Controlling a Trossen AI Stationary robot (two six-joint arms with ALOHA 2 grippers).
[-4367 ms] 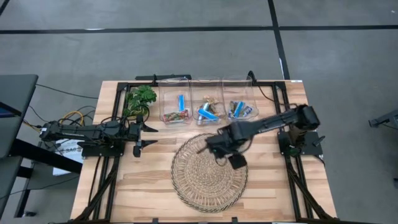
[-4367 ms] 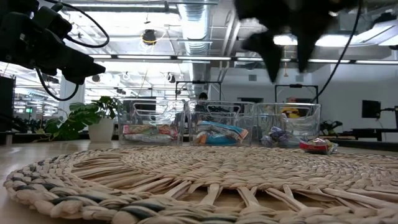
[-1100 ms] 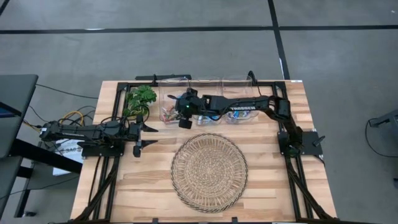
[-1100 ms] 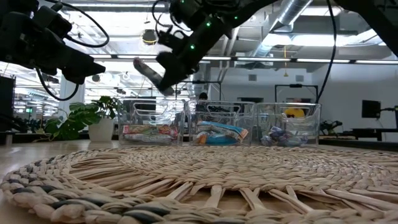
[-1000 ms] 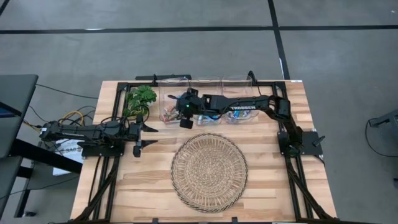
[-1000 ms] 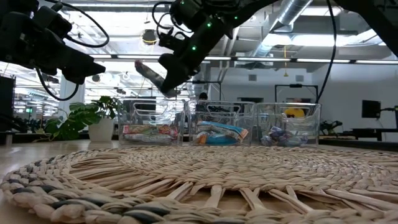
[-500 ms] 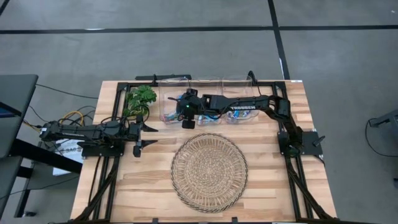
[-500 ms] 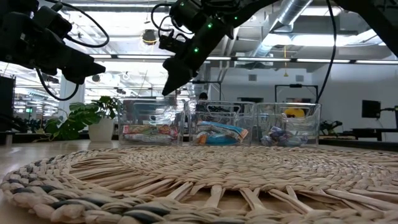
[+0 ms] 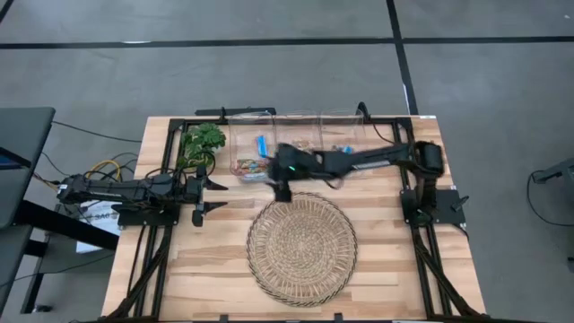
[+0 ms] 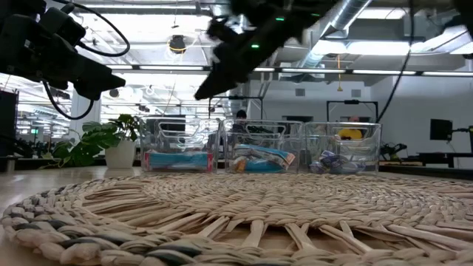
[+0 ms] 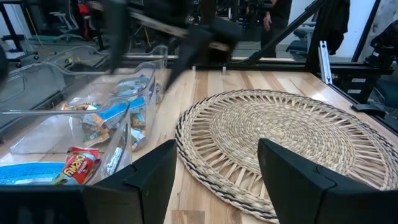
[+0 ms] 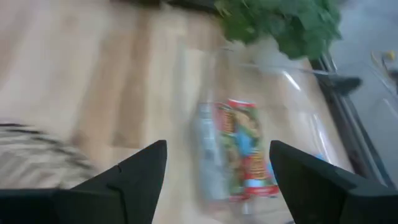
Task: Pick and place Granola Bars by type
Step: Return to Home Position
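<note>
Three clear bins stand along the far edge. The left bin (image 9: 252, 152) holds a blue bar (image 9: 262, 144) and multicoloured bars (image 9: 249, 166), which also show in the right wrist view (image 12: 245, 152). The middle bin (image 10: 259, 157) and the right bin (image 10: 341, 154) hold more bars. My right gripper (image 9: 281, 188) hangs open and empty between the left bin and the mat's far rim. My left gripper (image 9: 209, 198) is open and empty at the table's left, near the plant.
A round woven mat (image 9: 302, 238) lies in the table's middle, toward the near edge. A green plant (image 9: 202, 142) in a pot stands left of the bins. The right arm (image 9: 359, 160) stretches in front of the middle and right bins. Black frame rails run along both sides.
My right gripper has left its place above the left bin and gone toward the near edge and a little right, to the mat's far rim. In the low view a blue bar now lies at the front of the left bin, where only multicoloured bars showed.
</note>
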